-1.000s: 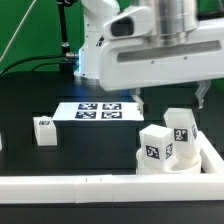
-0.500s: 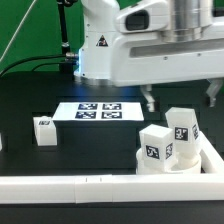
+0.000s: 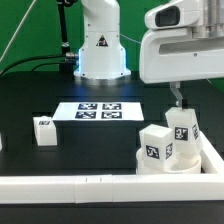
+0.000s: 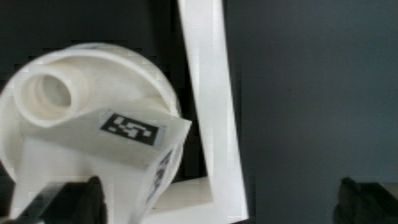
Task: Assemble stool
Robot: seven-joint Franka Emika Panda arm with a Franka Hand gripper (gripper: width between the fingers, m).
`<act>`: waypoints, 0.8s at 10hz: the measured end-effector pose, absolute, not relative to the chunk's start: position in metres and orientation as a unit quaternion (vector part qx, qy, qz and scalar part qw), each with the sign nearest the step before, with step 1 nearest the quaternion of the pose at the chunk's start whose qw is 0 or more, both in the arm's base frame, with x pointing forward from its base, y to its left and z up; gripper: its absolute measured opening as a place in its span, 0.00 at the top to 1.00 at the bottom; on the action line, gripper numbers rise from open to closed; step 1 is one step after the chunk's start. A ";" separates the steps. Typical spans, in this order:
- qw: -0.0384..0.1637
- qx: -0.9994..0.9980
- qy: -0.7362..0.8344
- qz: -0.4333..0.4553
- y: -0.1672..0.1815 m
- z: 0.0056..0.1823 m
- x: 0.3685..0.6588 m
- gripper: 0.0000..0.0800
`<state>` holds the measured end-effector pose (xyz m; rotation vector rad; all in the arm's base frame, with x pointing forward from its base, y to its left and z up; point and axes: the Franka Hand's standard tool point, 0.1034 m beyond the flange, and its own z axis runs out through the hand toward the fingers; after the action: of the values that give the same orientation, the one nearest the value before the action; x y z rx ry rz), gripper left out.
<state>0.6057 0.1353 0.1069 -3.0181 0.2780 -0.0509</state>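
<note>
The round white stool seat (image 3: 165,163) lies at the exterior view's right, in the corner of the white border wall. Two white block legs (image 3: 154,146) (image 3: 181,129) stand upright on it, tags showing. A third leg (image 3: 43,130) stands alone on the black table at the left. My gripper (image 3: 207,94) hangs open and empty above the seat's right side, one finger (image 3: 178,95) just over the taller leg. In the wrist view the seat (image 4: 71,95) with its hole and a tagged leg (image 4: 134,130) lie below my gripper (image 4: 210,205), whose jaws stand wide apart.
The marker board (image 3: 100,110) lies flat in the middle of the table. The white border wall runs along the front (image 3: 90,186) and up the right side (image 3: 214,150), close to the seat; it also shows in the wrist view (image 4: 210,90). The robot base (image 3: 100,45) stands behind.
My gripper has moved toward the exterior view's right, from over the seat and its legs to their right side. The parts have not moved.
</note>
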 end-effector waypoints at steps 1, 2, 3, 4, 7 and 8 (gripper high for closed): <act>0.055 -0.995 0.082 -0.017 0.136 0.107 0.606 0.19; 0.053 -0.997 0.062 -0.019 0.135 0.108 0.606 0.19; 0.046 -0.999 0.009 -0.026 0.135 0.112 0.610 0.19; 0.042 -0.997 -0.047 -0.032 0.135 0.114 0.611 0.19; 0.032 -0.975 -0.214 -0.052 0.128 0.106 0.615 0.19; 0.029 -0.967 -0.246 -0.053 0.127 0.105 0.615 0.19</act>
<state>0.6149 0.1273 0.1053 -2.9851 -0.7600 -0.1621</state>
